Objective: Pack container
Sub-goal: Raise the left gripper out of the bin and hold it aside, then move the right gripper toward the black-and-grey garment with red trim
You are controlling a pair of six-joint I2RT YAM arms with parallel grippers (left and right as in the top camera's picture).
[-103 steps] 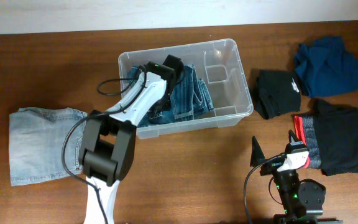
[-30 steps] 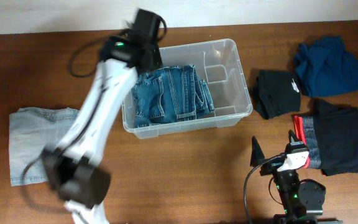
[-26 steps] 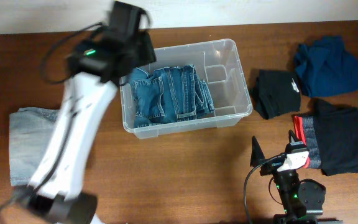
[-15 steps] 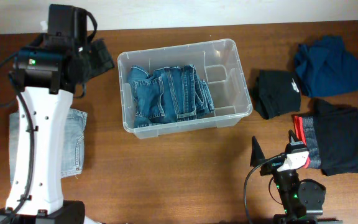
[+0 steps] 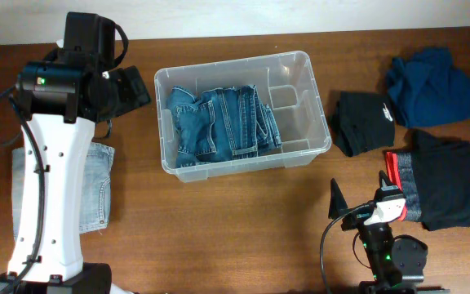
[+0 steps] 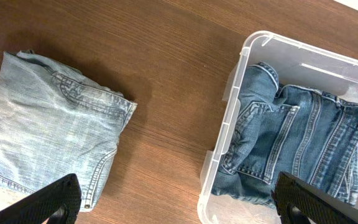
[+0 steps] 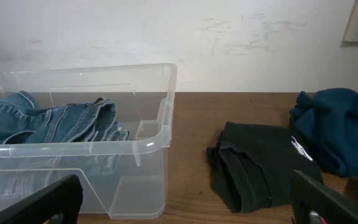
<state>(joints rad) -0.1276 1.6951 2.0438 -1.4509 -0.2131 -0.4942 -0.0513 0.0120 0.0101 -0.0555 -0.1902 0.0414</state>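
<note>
- Hovering my left pincer (image 5: 129, 88) above the desk (image 5: 219, 229) in the upper left of the overhead view, jaws spread wide and holding nothing, just beside the container's short end.
- The container (image 5: 304, 59) sits at upper centre, with folded dark blue jeans (image 5: 223, 122) in its left part.
- A pale denim piece (image 6: 48, 137) lies flat at the left edge, partly under my arm.
- My right pincer (image 5: 359, 204) sits at lower right, jaws apart and empty.
- A black garment (image 5: 365, 121), a dark blue garment (image 5: 435, 86) and a black-and-red folded pile (image 5: 439, 180) lie at the right.
</note>
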